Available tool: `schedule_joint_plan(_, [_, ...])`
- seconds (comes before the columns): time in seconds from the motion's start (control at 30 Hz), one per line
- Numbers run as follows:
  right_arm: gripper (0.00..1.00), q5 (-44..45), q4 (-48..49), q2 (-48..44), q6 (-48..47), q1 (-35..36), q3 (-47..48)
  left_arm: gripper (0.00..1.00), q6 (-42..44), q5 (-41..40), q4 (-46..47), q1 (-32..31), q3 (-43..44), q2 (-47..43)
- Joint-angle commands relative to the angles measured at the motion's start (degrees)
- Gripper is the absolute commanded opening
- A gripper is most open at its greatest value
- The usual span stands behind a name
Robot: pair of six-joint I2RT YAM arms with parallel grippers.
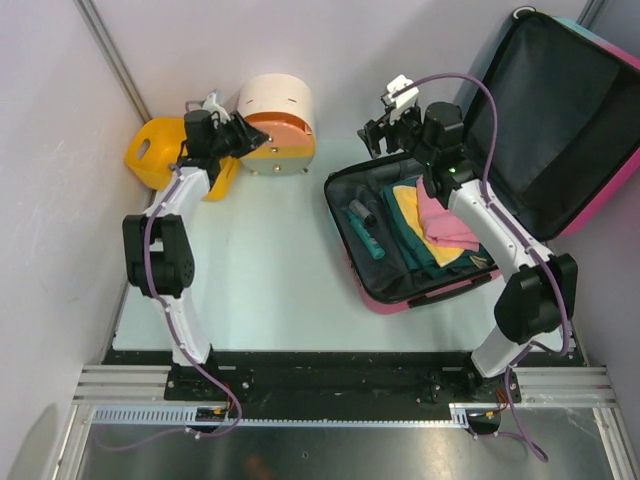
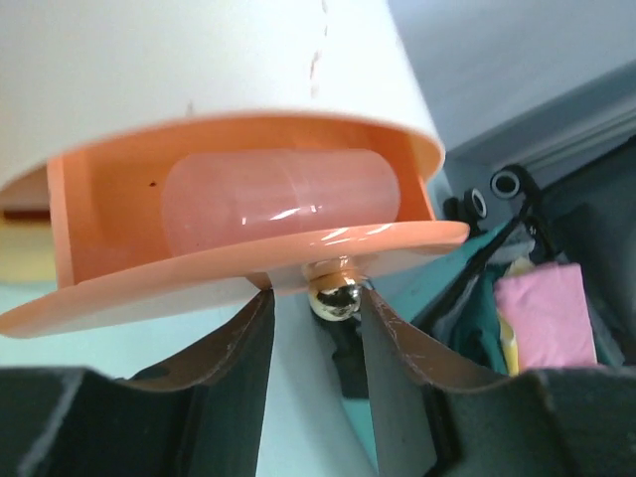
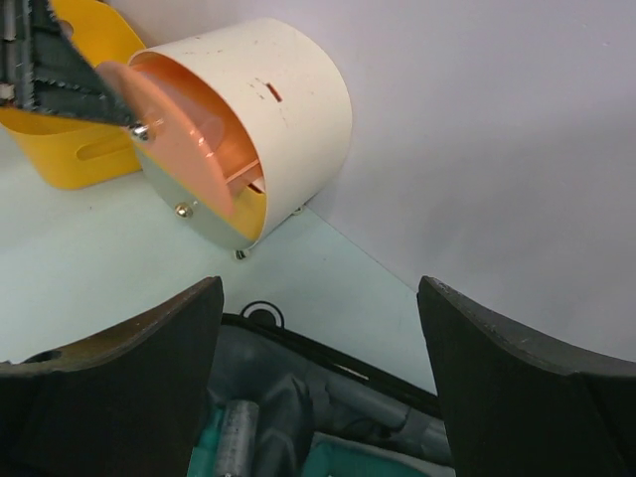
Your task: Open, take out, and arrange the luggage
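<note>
luggage (image 1: pixel 570 120) lying open, frame right | right gripper (image 3: pixel 320 298) hovering over its upper-left edge, jaws apart | left gripper (image 2: pixel 316 296) straddling knob (image 2: pixel 333 297), jaws part open

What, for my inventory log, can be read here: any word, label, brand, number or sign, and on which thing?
No text can be read.
The drawer box, basket, suitcase and clothes show no writing.
The teal tube in the suitcase may carry a label: too small to tell.
</note>
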Motion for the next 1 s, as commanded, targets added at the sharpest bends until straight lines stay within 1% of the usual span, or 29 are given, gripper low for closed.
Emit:
schedule_joint_plan(0.0, [0.84,2.1,-0.9,-5.8,-1.7,-0.7,-2.8,0.45,-5.1,-3.2,5.5,-0.8,7.8,4.2])
schedule_joint_plan(0.2, [0.85,3.0,-2.4,-8.6,-2.4,-1.8,-5.4,0.50,-6.5,-4.8,6.1,-1.3,13.9,9.3])
schedule_joint_plan(0.27, [0.85,3.3,-3.1,-9.0,-2.9,-2.0,-5.9,0.52,-5.5,-4.6,6.1,-1.4,14.0,9.0])
schedule_joint_plan(0.3, [0.85,3.4,-3.2,-9.4,-3.0,-2.0,-5.9,0.54,-4.7,-4.1,6.1,-1.4,13.4,7.4])
schedule_joint_plan(0.37, [0.86,3.7,-3.3,-9.7,-3.1,-2.1,-6.5,0.55,0.5,-4.0,6.5,-1.4,9.9,4.7])
schedule_joint_plan(0.4, [0.87,3.7,-3.4,-9.9,-3.1,-2.5,-6.7,0.58,2.7,-4.1,6.6,-1.4,8.4,3.2])
schedule_joint_plan(0.43, [0.89,3.8,-3.6,-10.1,-3.1,-2.6,-6.6,0.60,7.4,-3.9,6.7,-1.2,5.0,-0.6])
schedule_joint_plan(0.47, [0.90,3.7,-3.9,-10.2,-3.1,-2.8,-6.7,0.64,10.3,-3.6,6.7,-1.1,3.0,-2.3])
schedule_joint_plan(0.5, [0.92,3.4,-3.9,-10.2,-3.2,-3.0,-6.7,0.73,13.3,-3.6,6.7,-1.1,1.0,-4.3])
schedule_joint_plan(0.53, [0.95,3.6,-3.9,-10.4,-3.2,-3.0,-6.8,0.77,19.0,-3.0,6.7,-1.1,-3.6,-8.1])
schedule_joint_plan(0.57, [0.96,3.7,-3.5,-10.4,-3.0,-3.1,-6.9,0.80,21.9,-2.6,6.7,-1.1,-6.0,-9.6])
schedule_joint_plan(0.6, [0.98,3.9,-3.6,-10.3,-2.4,-3.2,-6.9,0.87,24.2,-1.9,6.6,-1.1,-8.2,-11.2])
schedule_joint_plan(0.63, [0.99,6.6,-3.5,-10.4,-1.7,-3.2,-7.3,0.91,27.2,-1.7,6.6,-1.1,-12.4,-12.4])
schedule_joint_plan(0.7, [1.00,7.4,-2.2,-10.4,-0.1,-3.4,-7.9,0.94,27.0,-2.8,6.8,-1.0,-15.7,-14.5])
schedule_joint_plan(0.77, [1.00,5.7,-3.2,-10.2,0.4,-4.5,-8.0,0.93,23.7,-2.4,6.7,-0.5,-18.3,-14.4])
schedule_joint_plan(0.83, [1.00,5.5,-4.1,-10.0,1.3,-4.8,-8.0,0.89,17.8,-0.8,6.7,-0.2,-18.6,-13.0])
schedule_joint_plan(0.87, [1.00,5.4,-4.1,-9.8,1.4,-4.9,-8.1,0.84,15.4,0.3,6.8,-0.2,-18.4,-11.1])
schedule_joint_plan(0.9, [1.00,5.3,-5.9,-9.8,1.4,-4.9,-8.2,0.82,10.1,0.1,7.3,-0.5,-17.7,-9.7])
schedule_joint_plan(0.97, [1.00,5.5,-6.5,-9.8,1.7,-5.4,-8.4,0.79,5.3,-1.5,8.4,-1.2,-16.8,-6.1])
